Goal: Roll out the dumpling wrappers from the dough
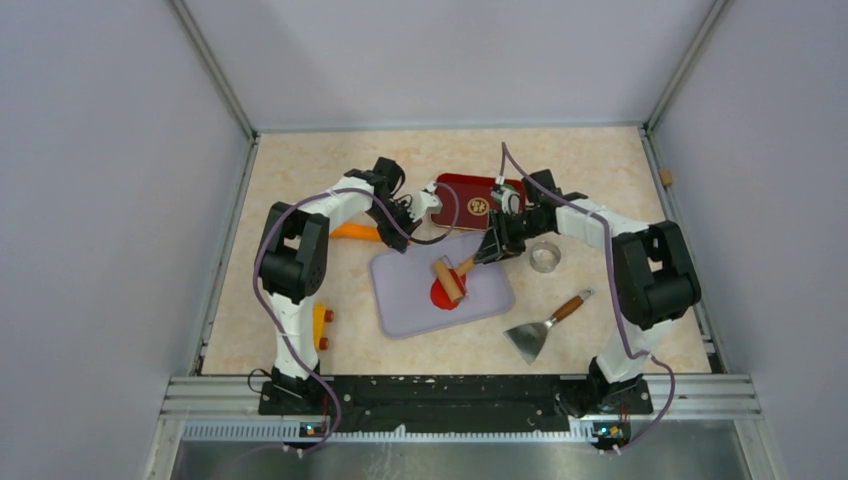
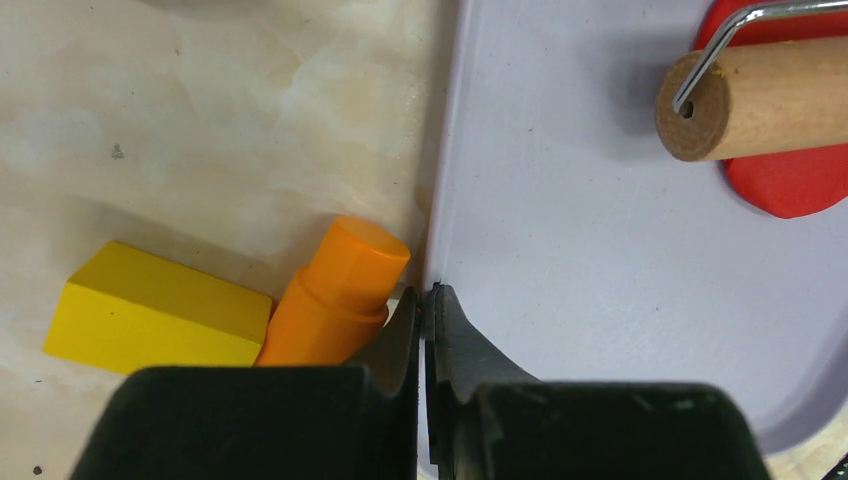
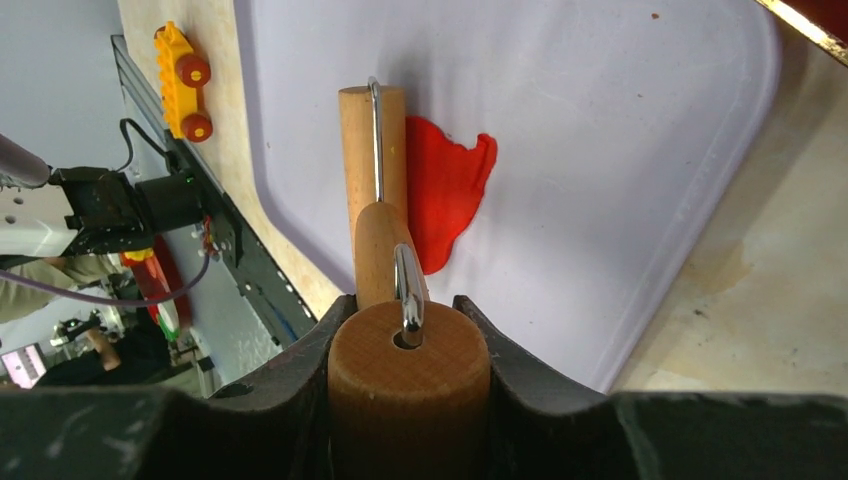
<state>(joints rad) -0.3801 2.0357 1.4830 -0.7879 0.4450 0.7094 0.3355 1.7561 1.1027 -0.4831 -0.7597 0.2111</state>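
The right gripper [image 3: 406,335] is pinching the roller handle [image 3: 408,390] over the soft, likely sticky dough [image 3: 445,190] at upper mid-frame, while the left gripper [image 2: 424,312] is pinching the board's rim.

The roller [image 2: 770,95] is plain matt wood on a shiny metal wire [image 3: 405,285], board [image 2: 600,300] is smooth plastic, dough [image 3: 445,190] looks soft, slightly glossy.

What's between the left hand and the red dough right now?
Only bare lilac board, shown in the left wrist view; the rolling pin lies across the dough.
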